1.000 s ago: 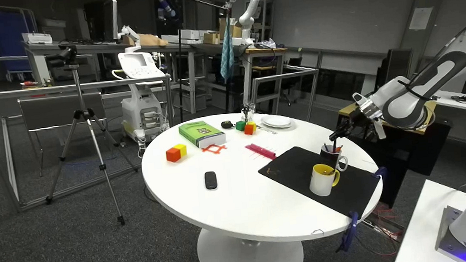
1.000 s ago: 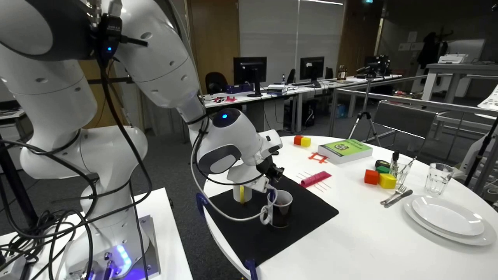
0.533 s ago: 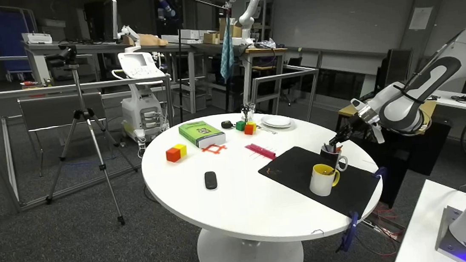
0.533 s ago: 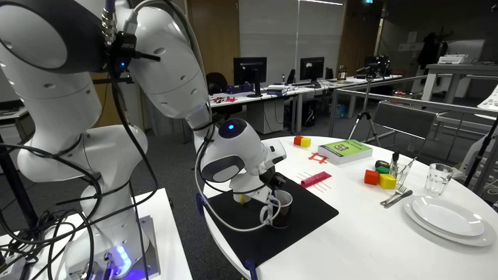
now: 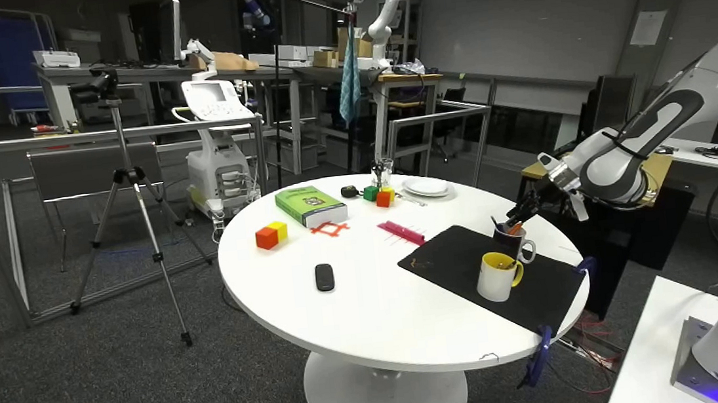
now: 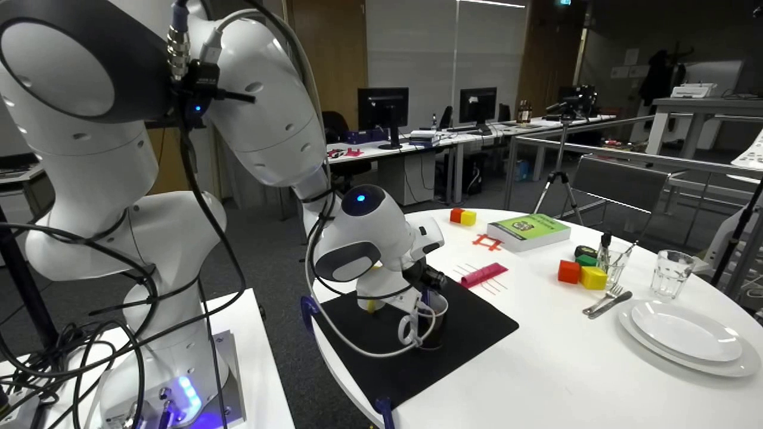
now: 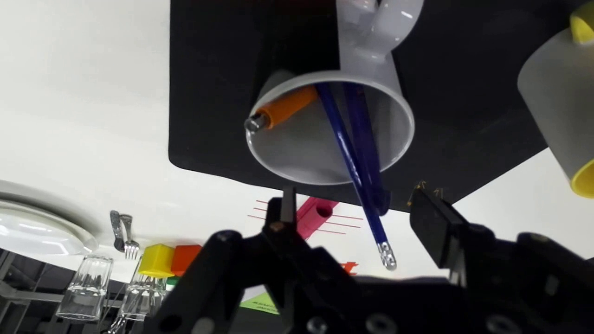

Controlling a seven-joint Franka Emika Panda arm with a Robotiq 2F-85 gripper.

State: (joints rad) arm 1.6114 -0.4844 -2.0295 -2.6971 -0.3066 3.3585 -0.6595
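Note:
My gripper (image 7: 353, 199) is open above the mouth of a dark mug (image 7: 297, 157) with a white inside and a white handle. A thin blue pencil (image 7: 341, 134) with a silvery end rises from the mug into the gap between my fingers, apart from both. Beside it leans a thicker dark blue pen (image 7: 366, 134). An orange pen (image 7: 287, 106) with a metal tip rests against the opposite rim. In an exterior view the gripper (image 5: 513, 216) hangs right over that mug. Nearby stands a white mug with a yellow inside (image 5: 493, 281).
Both mugs stand on a black mat (image 5: 443, 256), held by blue clamps (image 5: 542, 355) at the table edge. Farther off are a pink roll (image 6: 483, 274), a green book (image 6: 530, 229), coloured blocks (image 6: 569, 271), glasses (image 6: 670, 271), cutlery (image 6: 608, 301) and plates (image 6: 685, 330).
My gripper has come down toward the dark mug and its jaws have spread. A thin dark thing that hung from it into the mug is let go.

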